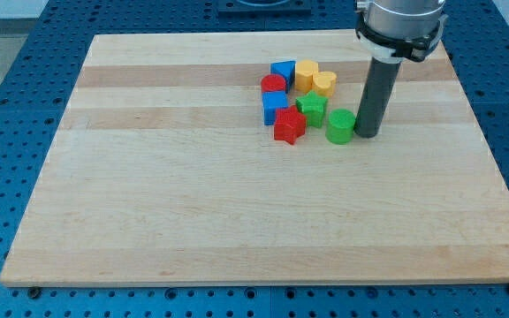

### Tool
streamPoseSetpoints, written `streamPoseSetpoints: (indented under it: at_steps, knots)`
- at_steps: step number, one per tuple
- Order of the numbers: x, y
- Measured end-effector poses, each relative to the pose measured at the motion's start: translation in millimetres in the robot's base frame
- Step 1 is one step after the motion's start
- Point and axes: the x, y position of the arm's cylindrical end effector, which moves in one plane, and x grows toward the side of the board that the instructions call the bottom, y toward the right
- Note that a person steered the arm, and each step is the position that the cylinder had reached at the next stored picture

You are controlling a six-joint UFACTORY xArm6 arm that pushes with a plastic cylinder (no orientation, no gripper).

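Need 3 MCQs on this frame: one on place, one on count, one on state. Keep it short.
1. Where is my tip?
A. just to the view's right of the green cylinder
B. by the board's left edge
C. above the yellow blocks

2. How many red blocks?
A. none
B. two
C. four

3. How do the blocks lie?
A. stacked
B. scattered to the corners
C. clustered flat on the wooden board

Answers: 1 A, the rod's end stands beside that cylinder; 2 B, a red cylinder and a red star; 3 C, all sit close together, one layer.

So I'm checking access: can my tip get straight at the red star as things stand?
Probably not straight: my tip stands at the view's right of the green cylinder, which lies between it and the red star. The star's lower side looks open.
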Motion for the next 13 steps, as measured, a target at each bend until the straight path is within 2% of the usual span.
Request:
streamPoseSetpoints:
  at_steps: [2,5,9,13]
  knots:
    - [-3,12]
    - [-3,-11]
    - [-16,-10]
    - [-7,-23]
